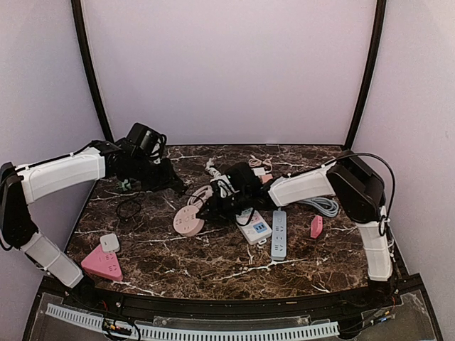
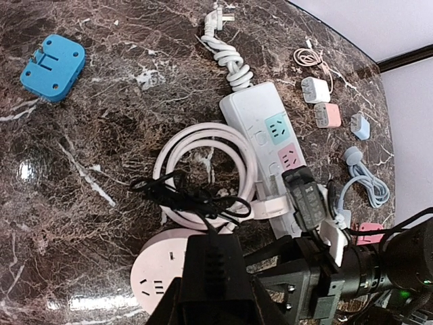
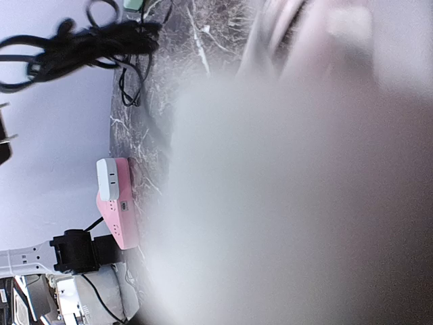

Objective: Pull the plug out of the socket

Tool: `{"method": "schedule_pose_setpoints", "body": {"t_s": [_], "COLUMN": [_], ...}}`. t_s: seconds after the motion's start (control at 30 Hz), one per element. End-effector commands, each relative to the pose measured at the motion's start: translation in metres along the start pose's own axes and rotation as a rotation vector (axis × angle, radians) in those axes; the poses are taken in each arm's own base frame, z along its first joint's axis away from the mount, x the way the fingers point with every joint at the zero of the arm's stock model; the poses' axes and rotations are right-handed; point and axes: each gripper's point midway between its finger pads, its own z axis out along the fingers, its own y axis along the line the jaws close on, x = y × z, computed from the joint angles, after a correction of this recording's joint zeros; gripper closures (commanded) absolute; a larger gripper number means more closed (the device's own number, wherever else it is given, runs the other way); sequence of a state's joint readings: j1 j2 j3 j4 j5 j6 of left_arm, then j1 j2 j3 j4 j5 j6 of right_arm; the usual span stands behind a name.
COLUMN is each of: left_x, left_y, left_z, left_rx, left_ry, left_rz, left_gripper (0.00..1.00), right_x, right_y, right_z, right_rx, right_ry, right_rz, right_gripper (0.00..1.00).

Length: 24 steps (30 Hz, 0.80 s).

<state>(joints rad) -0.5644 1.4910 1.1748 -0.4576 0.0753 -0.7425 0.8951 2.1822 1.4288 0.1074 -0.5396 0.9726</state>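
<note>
Four power strips lie on the tabletop; one blue adapter at ten o'clock; the left claw is likely holding something, the right claw's state cannot be told.

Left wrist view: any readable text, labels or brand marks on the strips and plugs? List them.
None readable.
White power strip: no legible print, only socket holes.
Black plug: faint marks on its face, too small to read.
Round pink socket: no text.
Blue adapter: no text.

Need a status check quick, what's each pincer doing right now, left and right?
Left pincer: likely holding something.
Right pincer: at the round pink socket; state cannot be told.
</note>
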Motion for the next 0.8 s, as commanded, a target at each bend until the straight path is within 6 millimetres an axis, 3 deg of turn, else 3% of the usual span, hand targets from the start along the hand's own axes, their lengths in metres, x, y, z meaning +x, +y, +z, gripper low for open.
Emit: {"method": "schedule_pose_setpoints", "body": {"t_s": [0.0,0.23,0.4,0.53,0.77], "left_x": [-0.016,-0.034,-0.053,-0.058,-0.065], "left_y": [-0.011,-0.012,-0.031,-0.049,-0.078], "left_z": [-0.009,-0.015,-0.031,-0.041,-0.064], "left_rx": [0.013,-0.033,0.012,0.084,0.223], "left_ry": [-0.039,-0.089,-0.146,-0.152,-0.188], "left_rz": [0.060,0.089,0.125,0.161,0.208], "left_gripper": [0.94,0.94,0.93,0.93,0.93], "right_x": [0.011,0.009,0.005,-0.001,-0.011], "right_y": [-0.018,-0.019,-0.011,0.002,0.013], "right_z": [0.011,0.005,-0.011,-0.031,-0.058], "right_rx": [0.055,0.084,0.099,0.110,0.163], "right_ry": [0.041,0.033,0.001,-0.049,-0.126], "right_rz": [0.005,-0.027,-0.077,-0.139,-0.207], "right_gripper": [0.62,0.33,0.11,0.05,0.04]}}
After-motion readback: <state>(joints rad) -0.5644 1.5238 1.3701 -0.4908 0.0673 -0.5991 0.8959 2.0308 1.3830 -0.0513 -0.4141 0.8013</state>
